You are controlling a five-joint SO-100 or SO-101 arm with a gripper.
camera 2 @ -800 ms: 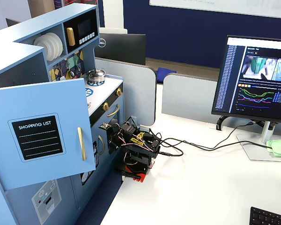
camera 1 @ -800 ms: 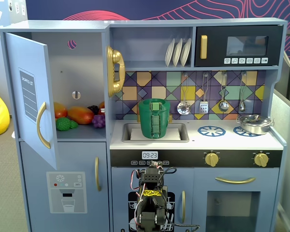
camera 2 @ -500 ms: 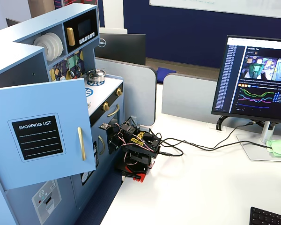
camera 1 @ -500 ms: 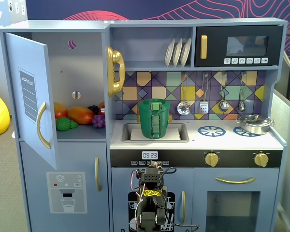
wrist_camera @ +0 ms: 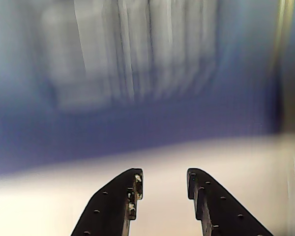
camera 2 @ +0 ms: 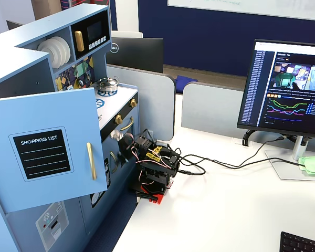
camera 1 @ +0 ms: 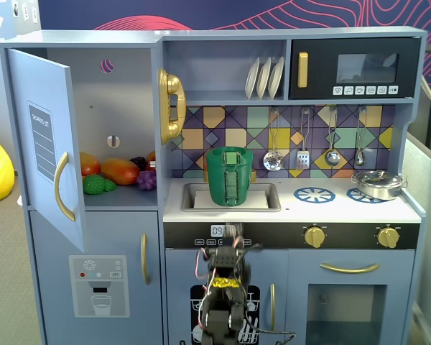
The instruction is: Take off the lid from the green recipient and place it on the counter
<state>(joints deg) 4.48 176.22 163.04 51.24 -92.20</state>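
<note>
1. Progress looks to be at the very start: the green recipient [camera 1: 231, 176] stands upright in the sink [camera 1: 194, 195] cut-out of the counter [camera 1: 294, 208], and nothing green lies on the bare worktop beside it.
2. Its lid [camera 1: 232, 150] seems to sit on the mouth, judging by the flat, lighter green top edge in a fixed view; the detail is too small to be sure.
3. Left to do, by my reading: reach up to the recipient, grasp the lid, lift it clear and set it down on the counter, perhaps between the sink and the silver pot [camera 1: 378, 184].
4. The arm sits folded low, well below the sink, in front of the kitchen's lower doors.
5. The gripper [wrist_camera: 163, 183] shows its two dark fingers moderately parted in the wrist view, with nothing between them and nothing touched; the background there is blurred.
</note>
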